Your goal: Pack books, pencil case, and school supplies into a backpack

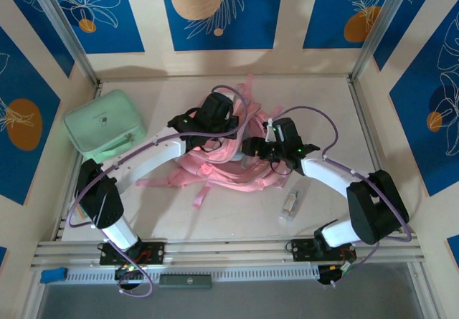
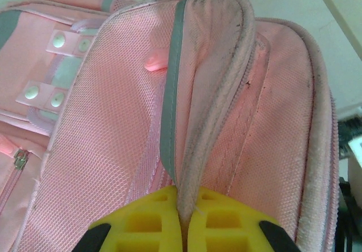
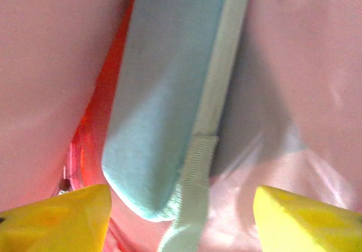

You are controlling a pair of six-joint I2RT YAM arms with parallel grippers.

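The pencil case lay to the left of the pink backpack, a padded part of which was between the wide-spread fingers of the right hand, which gripped nothing. The left hand pinched the backpack's opening rim. The backpack sat mid-desk, with a clear bottle near it.

A robotics lab cell is indicated by a table enclosed with aluminium posts and blue-printed wall panels, two arms being bolted to a front rail.
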